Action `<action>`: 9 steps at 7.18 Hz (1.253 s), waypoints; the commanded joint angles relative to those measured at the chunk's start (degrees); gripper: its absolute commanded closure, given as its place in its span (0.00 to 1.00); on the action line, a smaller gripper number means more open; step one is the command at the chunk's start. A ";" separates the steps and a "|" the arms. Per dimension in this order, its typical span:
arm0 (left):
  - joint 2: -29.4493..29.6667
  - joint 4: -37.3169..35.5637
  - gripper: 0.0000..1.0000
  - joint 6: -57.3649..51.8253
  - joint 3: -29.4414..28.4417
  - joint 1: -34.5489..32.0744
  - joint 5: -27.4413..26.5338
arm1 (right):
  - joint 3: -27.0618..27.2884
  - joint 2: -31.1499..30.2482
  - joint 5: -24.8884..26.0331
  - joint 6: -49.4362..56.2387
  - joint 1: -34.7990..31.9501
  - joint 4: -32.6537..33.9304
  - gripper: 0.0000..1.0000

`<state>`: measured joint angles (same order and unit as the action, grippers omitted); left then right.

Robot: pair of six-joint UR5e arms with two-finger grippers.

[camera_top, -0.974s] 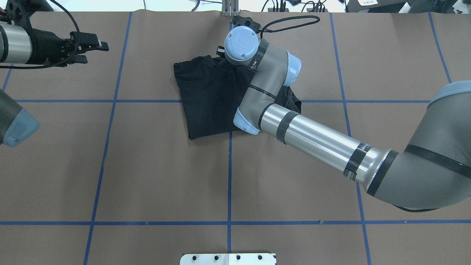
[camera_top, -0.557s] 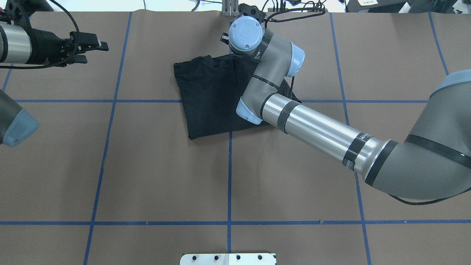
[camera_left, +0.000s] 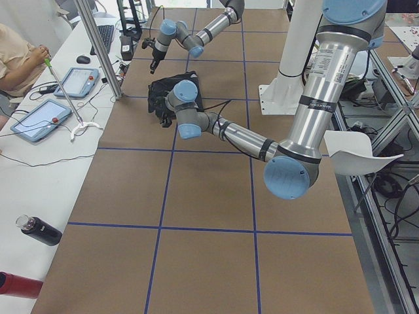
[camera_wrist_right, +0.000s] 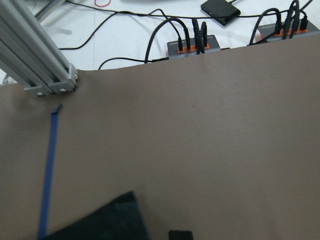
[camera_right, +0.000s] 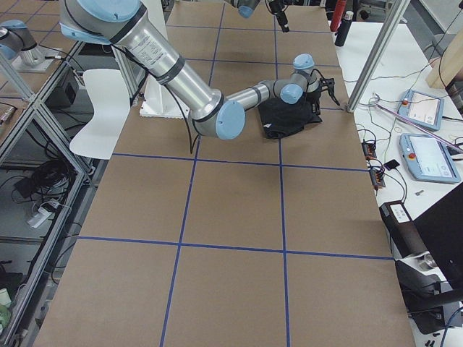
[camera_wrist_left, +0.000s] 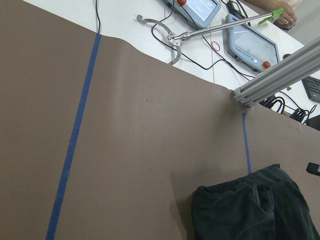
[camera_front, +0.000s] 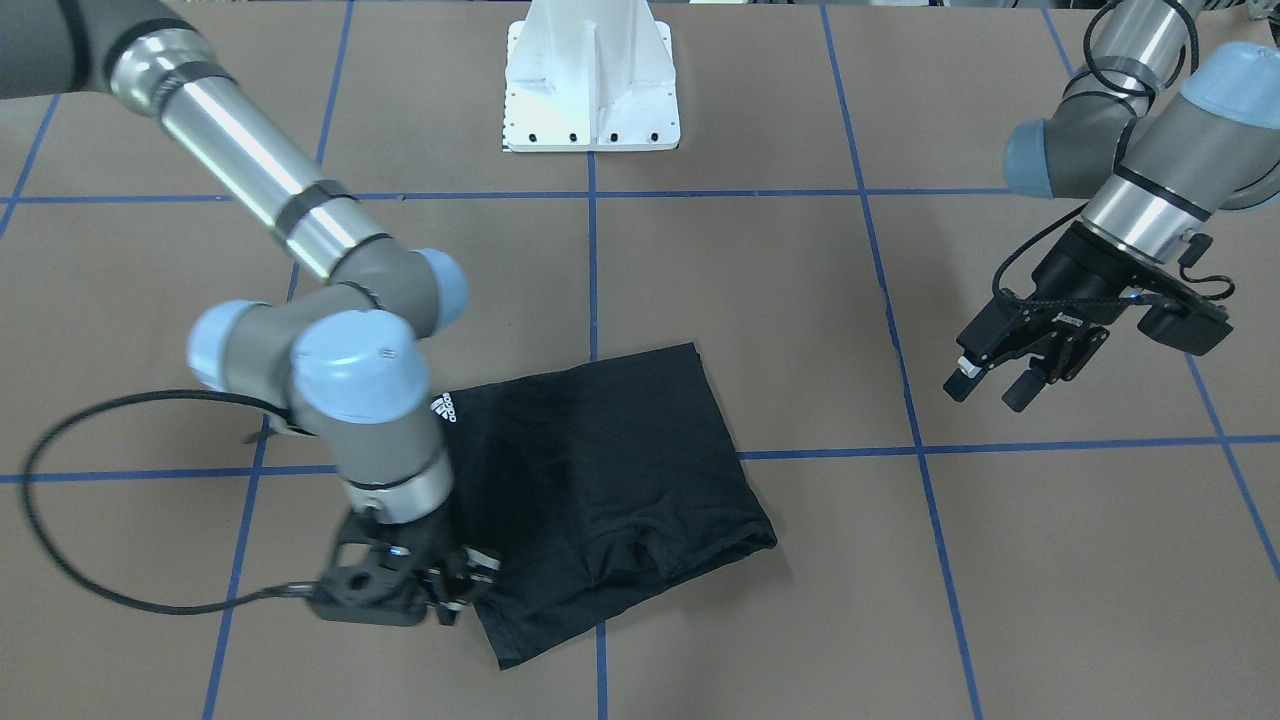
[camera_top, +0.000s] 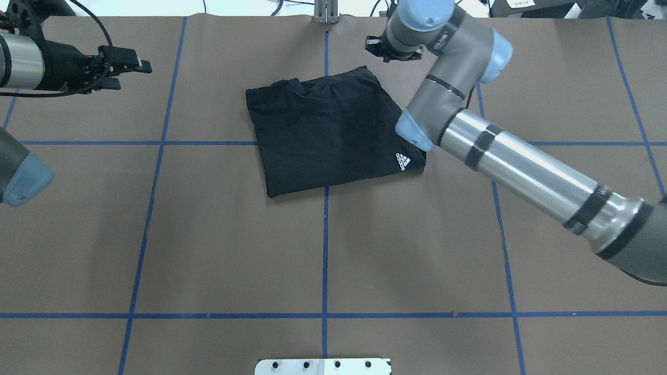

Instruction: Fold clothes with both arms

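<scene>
Change: a second ago the right arm's wrist hung over the right half of the T-shirt [camera_top: 328,135] and hid it. It has since swung off toward the far right, and the right gripper [camera_top: 393,51] now sits just past the shirt's far right corner, off the cloth.

Uncovered: with the wrist gone I can see the small white logo [camera_top: 403,160] at the shirt's near right corner. The shirt's outline looks the same to me as before.

Shirt: it lies on the table [camera_top: 234,250] at the far centre, across the middle blue tape line [camera_top: 325,250]. It is a compact, slightly skewed rectangle, rumpled along the far edge.

What it means: I judge this fold laid down and let go. The shirt looks close to finished, with perhaps one more fold or a tidy of the far edge left.

Right arm: it reaches in from the near right on a diagonal. The wrist is bent so the tool points down, low over the table beside the shirt's corner.

Right gripper state: no cloth is in it, going by its wrist view, where only bare table and a dark shirt corner show. I cannot tell whether its jaws stand apart or together.

Left arm: it is held at the far left, well apart from the shirt.

Left gripper [camera_front: 990,392]: its fingers are spread and empty, pointing toward the table's middle.
</scene>
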<state>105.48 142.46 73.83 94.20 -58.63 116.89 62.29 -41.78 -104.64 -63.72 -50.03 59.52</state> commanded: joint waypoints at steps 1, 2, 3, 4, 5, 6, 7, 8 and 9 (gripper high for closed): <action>-2.55 -2.45 0.00 -9.98 0.28 -1.66 0.18 | 14.30 -15.55 -14.73 12.68 -10.03 1.39 1.00; -5.17 -2.36 0.00 -14.28 0.89 -3.41 0.88 | 15.75 -19.78 -21.32 18.39 -16.00 1.39 0.85; -8.94 -2.45 0.00 -20.16 2.55 -4.47 0.97 | 16.20 -23.74 -26.00 23.59 -20.93 1.39 0.75; -11.68 -2.45 0.00 -26.13 3.17 -6.39 1.93 | 16.37 -27.61 -29.35 29.90 -24.73 1.39 0.01; -13.62 -2.54 0.00 -33.41 2.74 -10.59 6.64 | 16.38 -31.91 -30.35 38.32 -27.63 1.48 0.00; -16.68 -2.71 0.00 -41.84 2.39 -14.72 11.30 | 16.29 -35.96 -30.70 47.89 -30.27 2.70 0.00; -17.84 -6.54 0.00 -46.27 2.65 -17.98 14.04 | 16.29 -37.91 -30.62 57.90 -33.00 8.10 0.00; -19.60 -11.97 0.00 -52.85 3.78 -20.80 14.33 | 16.29 -38.02 -30.53 70.79 -36.77 17.38 0.00; -21.44 -16.20 0.00 -57.00 3.97 -22.65 14.42 | 16.81 -37.58 -29.75 82.15 -40.98 28.52 0.00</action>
<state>86.36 131.77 23.26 97.63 -78.28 130.53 78.71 -79.16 -134.99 3.32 -85.92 75.47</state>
